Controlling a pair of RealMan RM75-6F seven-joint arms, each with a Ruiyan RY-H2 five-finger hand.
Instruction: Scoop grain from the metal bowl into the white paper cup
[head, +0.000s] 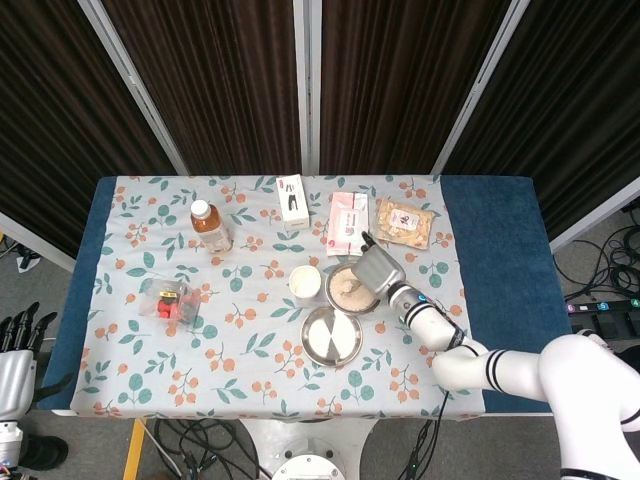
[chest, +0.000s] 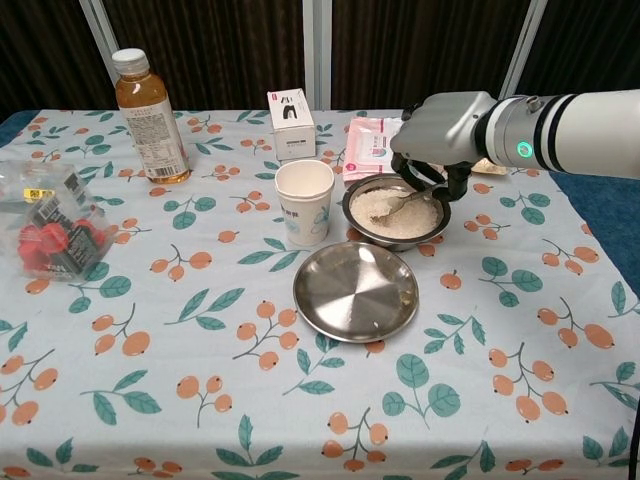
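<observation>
I want the spoon (chest: 400, 203) to dig under the grain and come up level before crossing left to the white paper cup (chest: 304, 200). My right hand (chest: 440, 125) grasps the spoon's handle, hovering right of center over the metal bowl (chest: 395, 212). My left hand (head: 20, 330) hangs idle at the lower left edge, fingers apart.

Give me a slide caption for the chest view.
Right hand dips metal spoon into grain-filled metal bowl beside white paper cup.
</observation>
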